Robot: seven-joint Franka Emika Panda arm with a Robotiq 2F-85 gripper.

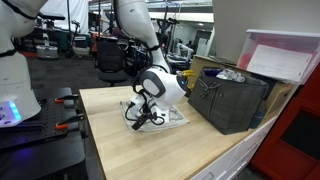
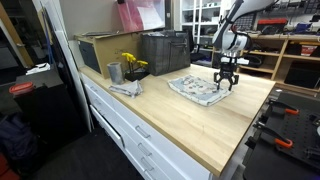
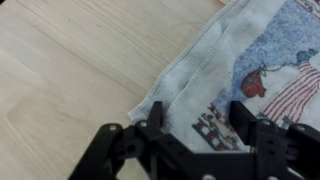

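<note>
My gripper [image 3: 197, 122] is open, its two black fingers spread just above a folded printed cloth [image 3: 250, 70] that lies flat on the light wooden countertop. The fingers straddle the cloth's near edge with nothing between them but the fabric below. In both exterior views the gripper [image 1: 140, 112] [image 2: 226, 80] hangs low over the cloth [image 1: 165, 113] [image 2: 200, 88], at or near its surface. The cloth is white with red, blue and dark prints.
A dark fabric bag [image 1: 232, 100] [image 2: 166, 52] stands on the counter [image 1: 150, 150] beside the cloth. A metal cup [image 2: 115, 72], yellow-handled tools [image 2: 133, 65] and a crumpled grey rag [image 2: 126, 89] sit further along. Boxes stand behind the bag.
</note>
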